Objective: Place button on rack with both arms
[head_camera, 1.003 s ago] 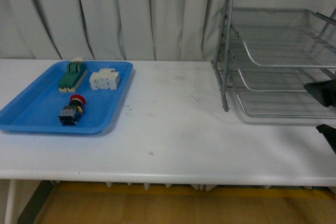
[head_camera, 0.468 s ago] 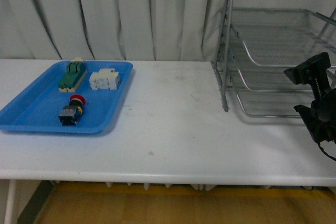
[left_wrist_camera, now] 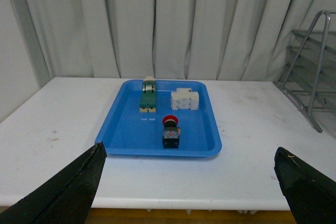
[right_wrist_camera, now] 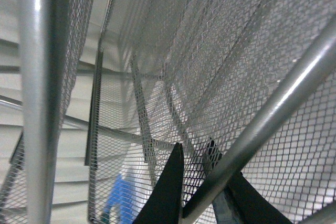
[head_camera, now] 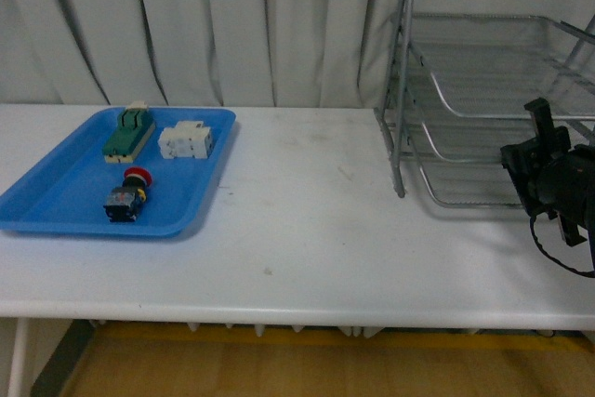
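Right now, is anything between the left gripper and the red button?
Nothing visible does. The button lies in the blue tray; only the tray's low near rim and the table separate it from the open left gripper.

The right gripper (head_camera: 550, 177) is matte black and blocky, with a thin black cable (head_camera: 556, 262) looping beneath. The left gripper (left_wrist_camera: 189, 153) has black wedge-shaped fingers (left_wrist_camera: 68, 192).

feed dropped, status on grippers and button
Left gripper open, empty. Right gripper at rack, grip unclear. Button lying in blue tray. Nothing between tray and rack.
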Motion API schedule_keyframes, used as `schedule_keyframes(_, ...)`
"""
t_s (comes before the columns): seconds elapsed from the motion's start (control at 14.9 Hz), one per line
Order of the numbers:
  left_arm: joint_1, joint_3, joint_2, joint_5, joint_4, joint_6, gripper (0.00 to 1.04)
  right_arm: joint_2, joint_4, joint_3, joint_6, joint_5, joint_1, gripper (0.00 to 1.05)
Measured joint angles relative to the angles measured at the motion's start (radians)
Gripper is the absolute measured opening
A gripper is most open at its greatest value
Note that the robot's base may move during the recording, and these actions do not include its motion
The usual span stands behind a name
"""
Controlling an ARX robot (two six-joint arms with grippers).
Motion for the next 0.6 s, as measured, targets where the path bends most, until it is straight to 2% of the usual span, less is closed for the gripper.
schedule_keyframes(0.13,0.0,0.0,0.0,0.0,0.0,0.0,0.98,-0.035,0.109,-0.136,0.135,-0.013,0.001,0.08)
schedule_keyframes(0.27,0.0,0.0,0.0,0.0,0.0,0.0,0.98,-0.068,0.208,-0.266,0.187,-0.015,0.004,0.06)
schedule_keyframes(0.47,0.0,0.0,0.0,0.0,0.0,0.0,0.98,-0.127,0.238,-0.422,0.217,-0.016,0.015,0.05)
schedule_keyframes(0.54,0.0,0.0,0.0,0.0,0.0,0.0,0.98,-0.137,0.239,-0.437,0.219,-0.016,0.015,0.05)
schedule_keyframes(0.6,0.0,0.0,0.0,0.0,0.0,0.0,0.98,-0.143,0.221,-0.444,0.17,-0.024,0.014,0.14)
